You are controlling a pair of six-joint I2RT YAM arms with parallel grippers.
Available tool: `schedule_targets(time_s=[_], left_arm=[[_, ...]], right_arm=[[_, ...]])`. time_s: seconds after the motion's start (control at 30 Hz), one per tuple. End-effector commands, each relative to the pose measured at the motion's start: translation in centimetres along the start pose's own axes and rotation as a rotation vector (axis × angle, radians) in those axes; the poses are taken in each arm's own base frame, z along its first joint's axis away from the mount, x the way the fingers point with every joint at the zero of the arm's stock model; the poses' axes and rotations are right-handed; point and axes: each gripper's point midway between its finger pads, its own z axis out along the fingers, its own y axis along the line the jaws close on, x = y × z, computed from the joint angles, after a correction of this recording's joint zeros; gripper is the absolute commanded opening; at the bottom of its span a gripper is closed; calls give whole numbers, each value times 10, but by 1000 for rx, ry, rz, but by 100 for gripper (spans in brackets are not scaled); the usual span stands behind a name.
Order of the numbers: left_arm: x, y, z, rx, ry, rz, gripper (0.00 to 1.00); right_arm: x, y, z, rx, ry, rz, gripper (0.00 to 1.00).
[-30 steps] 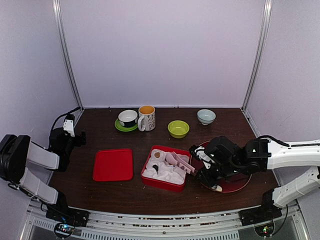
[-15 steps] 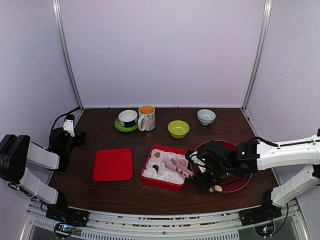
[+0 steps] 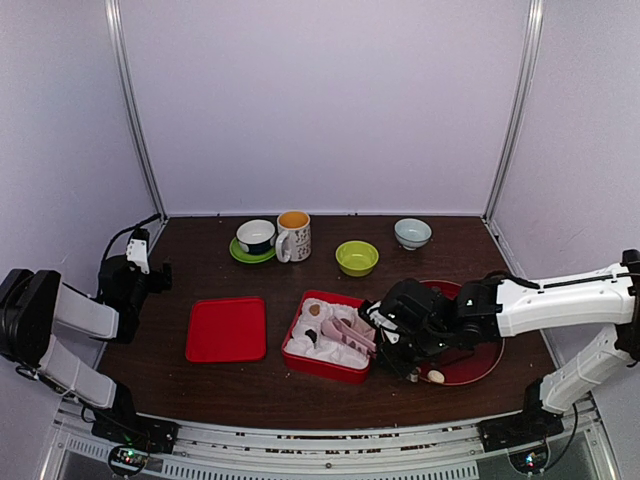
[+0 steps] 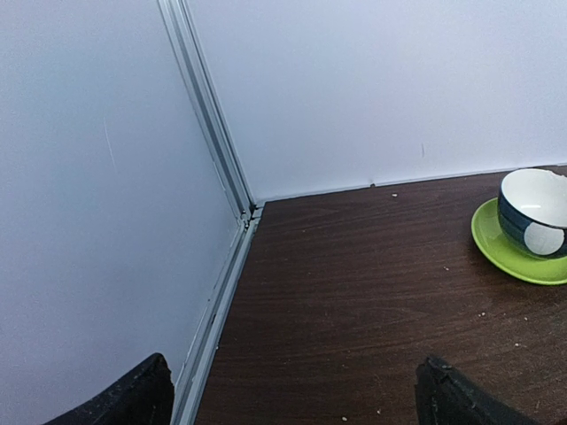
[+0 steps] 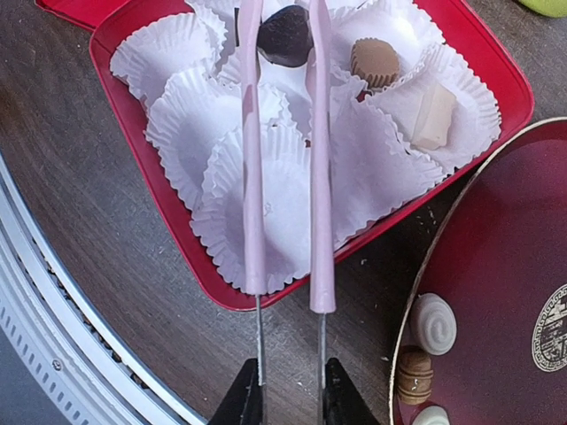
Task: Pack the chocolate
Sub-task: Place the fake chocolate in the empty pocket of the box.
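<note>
R hand clamped narrow on pink tongs. Tong tips flank dark chocolate in a paper cup inside red box. Other chocolate pcs lie at the near rim of maroon plate, just beside the box's edge. L hand wide, holding nothing, over bare bench nr wall corner.

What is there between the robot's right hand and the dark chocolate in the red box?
The pink tongs, gripped by the right hand, reach over white paper cups to the dark chocolate. The right wrist view shows it.
</note>
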Motion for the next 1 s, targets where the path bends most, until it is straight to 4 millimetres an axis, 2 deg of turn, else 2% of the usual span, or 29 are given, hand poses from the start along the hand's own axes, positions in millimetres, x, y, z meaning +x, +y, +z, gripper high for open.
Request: schedule_targets(time_s=[0.0, 0.13, 0.5, 0.7, 0.8, 0.97], left_arm=[[-16, 5, 2, -13, -60, -13, 98], [-16, 5, 2, -13, -59, -13, 98], [-16, 5, 2, -14, -60, -14, 98], [-16, 5, 2, -14, -60, -13, 98], [-16, 5, 2, -13, -61, -13, 98], [-16, 5, 2, -14, -62, -13, 98]], right_arm=[[-13, 5, -2, 0, -28, -11, 22], [-14, 6, 1, 2, -21, -13, 23], [-16, 5, 1, 13, -24, -14, 34], [-16, 3, -1, 20, -30, -13, 34], [-21, -1, -8, 36, -61, -6, 33], [-31, -10, -31, 56, -159, 32, 32]])
